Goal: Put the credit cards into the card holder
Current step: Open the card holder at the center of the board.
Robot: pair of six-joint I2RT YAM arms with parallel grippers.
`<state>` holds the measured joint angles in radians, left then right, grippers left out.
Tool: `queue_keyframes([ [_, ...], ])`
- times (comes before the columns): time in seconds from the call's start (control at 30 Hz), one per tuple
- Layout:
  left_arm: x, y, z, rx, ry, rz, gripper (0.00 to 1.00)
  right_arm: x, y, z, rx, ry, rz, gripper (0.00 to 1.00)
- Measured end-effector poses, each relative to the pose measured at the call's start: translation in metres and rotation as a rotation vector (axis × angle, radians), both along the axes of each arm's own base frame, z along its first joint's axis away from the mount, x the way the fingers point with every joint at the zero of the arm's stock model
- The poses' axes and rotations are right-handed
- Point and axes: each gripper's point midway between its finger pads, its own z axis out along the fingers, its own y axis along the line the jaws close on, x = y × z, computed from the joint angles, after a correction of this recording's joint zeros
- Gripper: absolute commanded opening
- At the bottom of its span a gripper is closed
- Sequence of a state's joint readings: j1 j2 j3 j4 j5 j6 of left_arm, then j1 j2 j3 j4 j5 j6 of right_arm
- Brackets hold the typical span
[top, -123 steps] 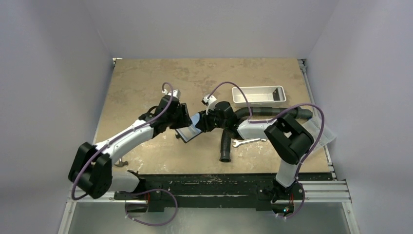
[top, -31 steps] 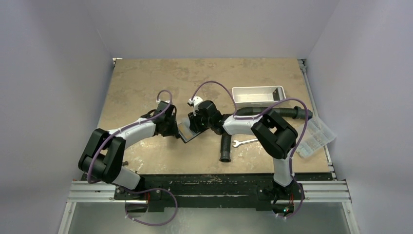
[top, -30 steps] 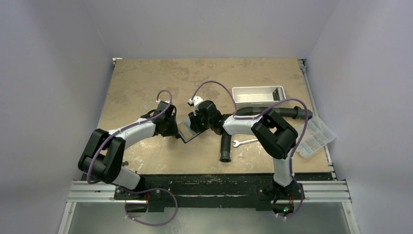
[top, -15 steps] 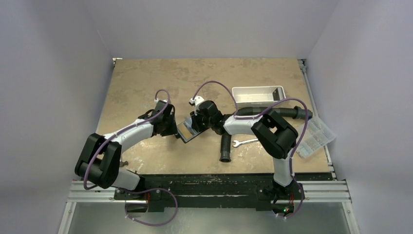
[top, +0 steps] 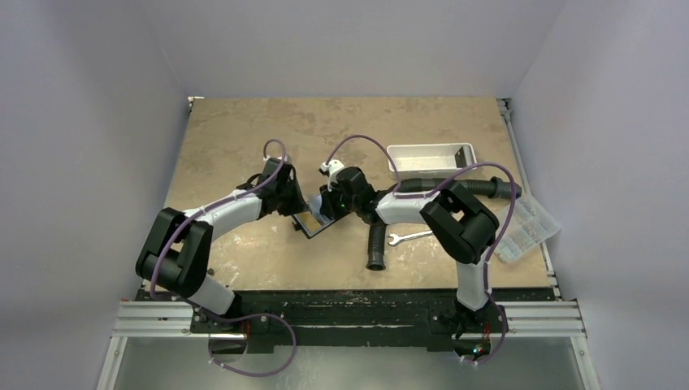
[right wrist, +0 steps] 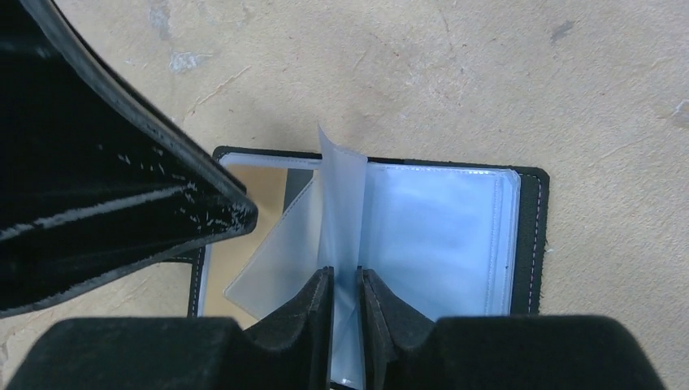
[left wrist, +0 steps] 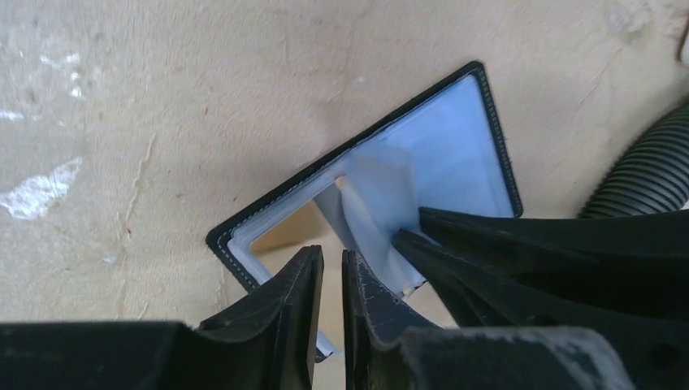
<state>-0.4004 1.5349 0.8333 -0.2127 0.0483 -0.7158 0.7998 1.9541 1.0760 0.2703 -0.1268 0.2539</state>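
Note:
The black card holder [top: 312, 222] lies open on the table, its clear sleeves showing. My right gripper [top: 327, 210] is shut on one clear sleeve [right wrist: 341, 195] and holds it upright from the spine; the gripper [right wrist: 345, 276] shows close up in the right wrist view. A yellowish-tan card [right wrist: 240, 244] lies in the holder's left half, partly under a frosted sleeve. My left gripper [left wrist: 331, 256] is shut to a thin slit, with nothing between its fingers, just above that card [left wrist: 284, 236]. The holder's black rim [left wrist: 349, 146] frames it. No greyish card shows.
A white tray [top: 431, 158] stands at the back right. A black ribbed hose [top: 376, 244] and a silver wrench [top: 410, 236] lie right of the holder. A clear compartment box [top: 524, 227] sits at the table's right edge.
Both grippers have moved down over the holder. The right gripper still holds the sleeve. The holder has stayed put.

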Motion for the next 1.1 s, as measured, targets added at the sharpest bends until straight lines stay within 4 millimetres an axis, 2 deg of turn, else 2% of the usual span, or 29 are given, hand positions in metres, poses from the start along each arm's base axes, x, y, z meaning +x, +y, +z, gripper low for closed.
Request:
queue_keyframes([
  [0.2, -0.017, 0.002, -0.016, -0.027, 0.045, 0.02, 0.16, -0.001, -0.001, 0.0, 0.002, 0.003, 0.002, 0.25],
  [0.37, -0.012, -0.015, -0.013, -0.113, 0.032, -0.005, 0.15, -0.002, -0.001, 0.001, 0.006, 0.007, 0.009, 0.27],
  [0.57, -0.003, -0.029, -0.013, -0.177, 0.015, -0.022, 0.15, -0.004, -0.005, 0.004, 0.03, 0.016, -0.001, 0.44],
  [0.63, 0.0, -0.032, -0.01, -0.196, 0.0, -0.027, 0.15, -0.008, -0.02, 0.01, 0.044, 0.013, -0.024, 0.49],
  [0.73, 0.004, -0.037, -0.008, -0.214, -0.014, -0.039, 0.15, -0.005, -0.054, 0.03, 0.083, -0.018, -0.102, 0.57],
  [0.83, 0.007, -0.043, -0.011, -0.226, -0.009, -0.053, 0.16, 0.011, -0.094, 0.064, 0.15, -0.108, -0.222, 0.6],
  [0.9, 0.008, -0.049, -0.014, -0.23, 0.001, -0.063, 0.17, 0.023, -0.111, 0.086, 0.187, -0.173, -0.285, 0.61],
  [1.0, 0.008, -0.061, -0.018, -0.233, 0.017, -0.093, 0.18, 0.03, -0.111, 0.102, 0.226, -0.226, -0.301, 0.61],
  [1.1, 0.013, -0.074, -0.021, -0.249, 0.029, -0.116, 0.19, 0.027, -0.102, 0.091, 0.222, -0.201, -0.266, 0.57],
])
